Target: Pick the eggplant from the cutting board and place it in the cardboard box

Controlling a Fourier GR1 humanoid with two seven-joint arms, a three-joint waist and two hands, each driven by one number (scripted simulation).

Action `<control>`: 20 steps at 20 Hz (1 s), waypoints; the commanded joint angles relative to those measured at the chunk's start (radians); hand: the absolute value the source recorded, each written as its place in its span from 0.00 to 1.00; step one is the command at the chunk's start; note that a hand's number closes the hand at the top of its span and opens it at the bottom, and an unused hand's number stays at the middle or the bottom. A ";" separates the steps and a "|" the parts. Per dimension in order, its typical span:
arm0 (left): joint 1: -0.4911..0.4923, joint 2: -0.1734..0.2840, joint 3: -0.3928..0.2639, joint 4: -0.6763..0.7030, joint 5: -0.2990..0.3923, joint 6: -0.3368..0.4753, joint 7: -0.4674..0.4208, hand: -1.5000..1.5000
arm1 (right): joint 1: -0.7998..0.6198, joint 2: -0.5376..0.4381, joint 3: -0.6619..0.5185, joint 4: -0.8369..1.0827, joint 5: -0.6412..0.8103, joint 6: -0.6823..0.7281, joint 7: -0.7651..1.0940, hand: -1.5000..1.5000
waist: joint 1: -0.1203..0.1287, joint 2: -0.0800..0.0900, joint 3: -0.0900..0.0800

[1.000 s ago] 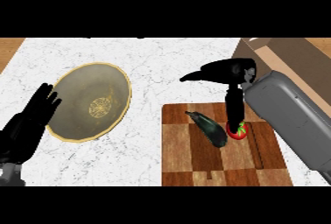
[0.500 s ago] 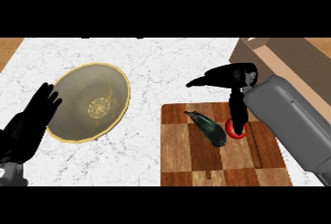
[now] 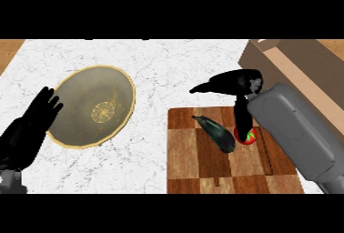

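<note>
**Operator:** Where is the eggplant right now?

**Spotter:** Your eggplant (image 3: 218,133) lies on the wooden cutting board (image 3: 201,173), in its upper half, slanting from its stem end at upper left down toward lower right. Nothing holds it. Just to its right you have a small red item with a green bit (image 3: 249,136), partly hidden; I cannot tell what it is.

**Operator:** And my right hand?

**Spotter:** Your right hand (image 3: 236,83) hangs over the board's top edge, just above and to the right of the eggplant. The fingers stick out to the left over the white marble counter (image 3: 168,59). The thumb reaches straight down, its tip beside the eggplant's right flank and in front of the red item. The fingers are spread apart and grasp nothing. Whether that thumb tip touches the eggplant, I cannot tell from here.

**Operator:** The box?

**Spotter:** Your cardboard box (image 3: 295,61) sits at the upper right, behind your grey right forearm (image 3: 302,132), beyond the board's far right corner.

**Operator:** Left side?

**Spotter:** Your left hand (image 3: 28,132) rests open at the left edge, fingers up, next to a round olive plate with a gold rim (image 3: 94,105), overlapping its left rim in the view.
</note>
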 commanded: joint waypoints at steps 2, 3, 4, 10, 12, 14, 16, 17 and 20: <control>0.028 -0.033 0.017 0.027 -0.026 -0.037 -0.035 0.50 | 0.015 0.045 0.007 0.027 0.098 -0.031 -0.085 0.00 | 0.003 0.001 0.000; -0.076 -0.017 0.033 0.020 -0.015 -0.003 0.049 0.50 | 0.003 0.071 -0.007 -0.003 0.090 -0.013 -0.022 0.00 | -0.003 0.000 0.000; -0.047 -0.047 0.015 0.025 -0.035 0.000 0.028 0.50 | 0.046 0.038 0.012 -0.042 0.120 -0.004 -0.051 0.00 | -0.004 0.000 0.000; -0.042 -0.056 0.041 -0.022 -0.049 -0.004 0.064 0.50 | 0.033 0.122 0.023 0.054 0.216 -0.038 -0.066 0.00 | 0.001 0.001 0.000; -0.079 -0.024 0.080 0.003 -0.008 -0.047 0.106 0.50 | 0.040 0.119 -0.005 -0.003 0.199 0.018 -0.029 0.00 | -0.004 -0.001 0.000; -0.044 -0.081 0.050 0.048 -0.076 -0.032 0.012 0.50 | 0.088 0.129 0.016 -0.009 0.245 -0.011 -0.033 0.00 | -0.005 -0.001 0.000; 0.031 -0.075 0.043 -0.084 -0.083 -0.012 0.068 0.50 | 0.112 0.109 0.002 -0.076 0.242 0.038 0.006 0.00 | -0.004 -0.003 0.000; 0.012 -0.034 0.116 0.041 -0.020 -0.115 -0.002 0.50 | 0.097 0.137 0.034 0.026 0.285 -0.035 -0.043 0.00 | 0.001 0.000 0.000; -0.040 -0.088 0.069 0.061 -0.092 -0.068 0.011 0.50 | 0.119 0.127 -0.009 -0.080 0.279 0.053 0.007 0.00 | -0.009 -0.001 0.000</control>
